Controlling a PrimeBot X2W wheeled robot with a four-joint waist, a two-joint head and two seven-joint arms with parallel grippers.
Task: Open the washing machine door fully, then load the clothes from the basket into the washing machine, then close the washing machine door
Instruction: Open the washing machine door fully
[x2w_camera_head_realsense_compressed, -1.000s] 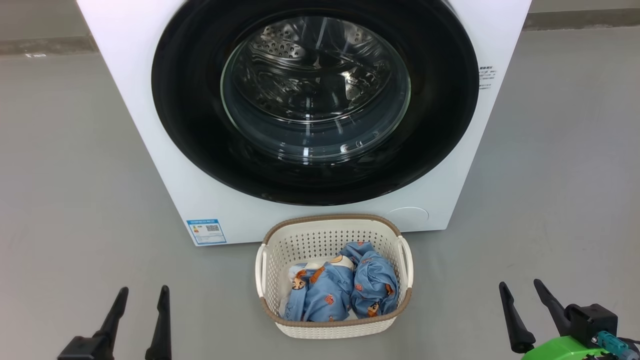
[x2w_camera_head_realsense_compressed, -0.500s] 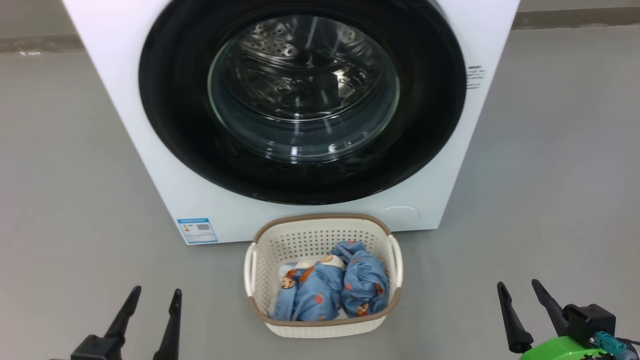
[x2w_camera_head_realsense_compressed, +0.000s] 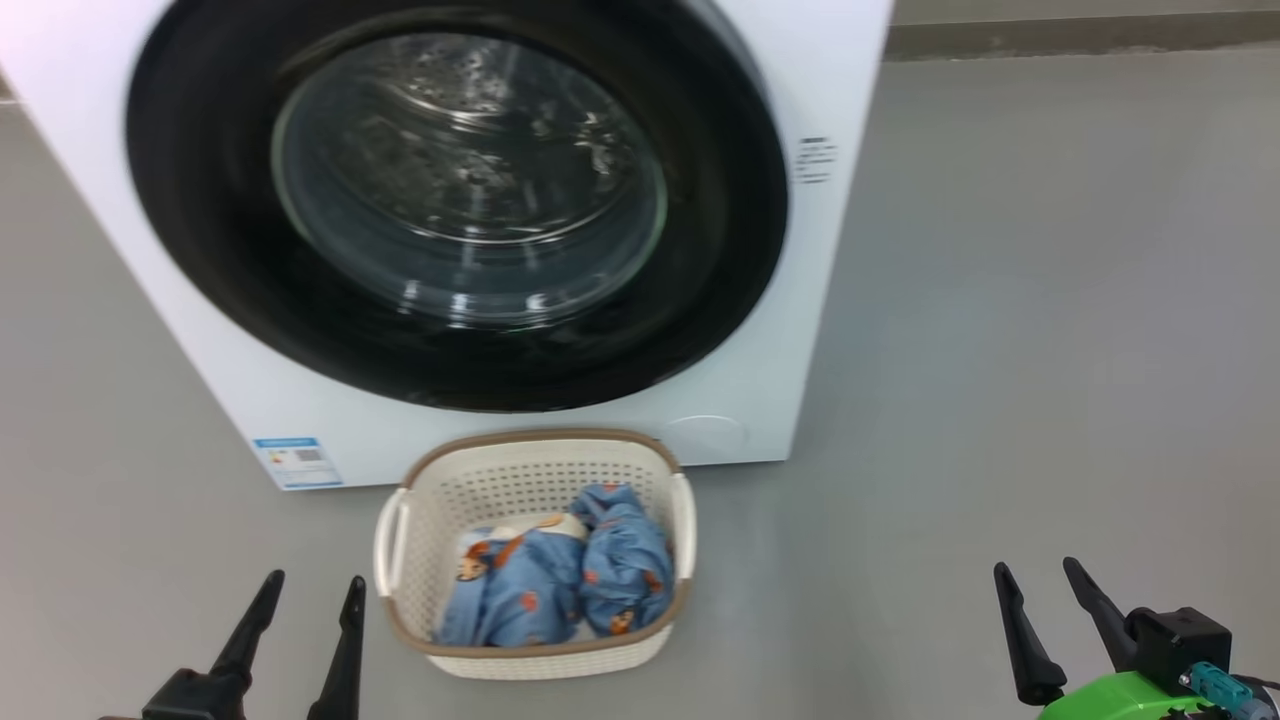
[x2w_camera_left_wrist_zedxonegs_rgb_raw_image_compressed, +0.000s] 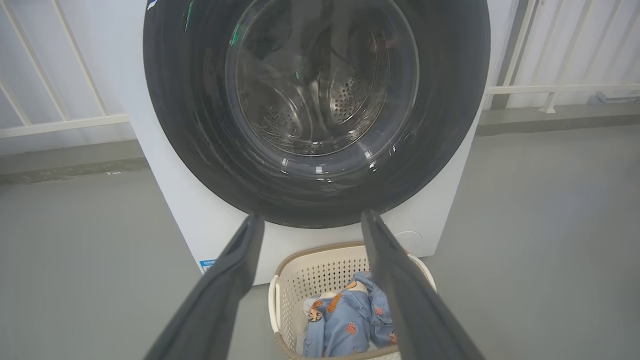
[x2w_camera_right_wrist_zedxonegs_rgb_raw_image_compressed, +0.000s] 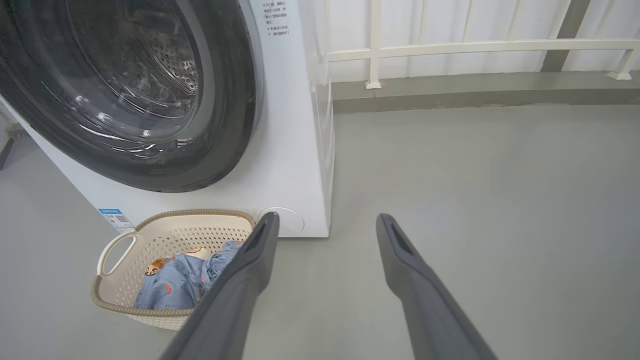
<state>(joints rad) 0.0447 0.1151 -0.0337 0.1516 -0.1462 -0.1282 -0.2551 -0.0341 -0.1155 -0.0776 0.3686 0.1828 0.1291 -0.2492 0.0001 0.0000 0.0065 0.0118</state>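
The washing machine stands white and boxy ahead, its door shut flat against the front, black rim around clear glass. On the floor before it sits the basket, holding the light blue clothes. My left gripper is open at the lower left, just left of the basket. My right gripper is open at the lower right, well clear of it. The left wrist view looks between open fingers at the door and basket. The right wrist view has open fingers over bare floor, with the basket to their left.
Grey floor spreads wide to the machine's right. A white railing and a low kerb run behind. A small blue label sits at the machine's lower left corner.
The whole head picture has slid left, so the camera has turned right. The door stays shut and the clothes lie as before. My left gripper edged slightly right early on.
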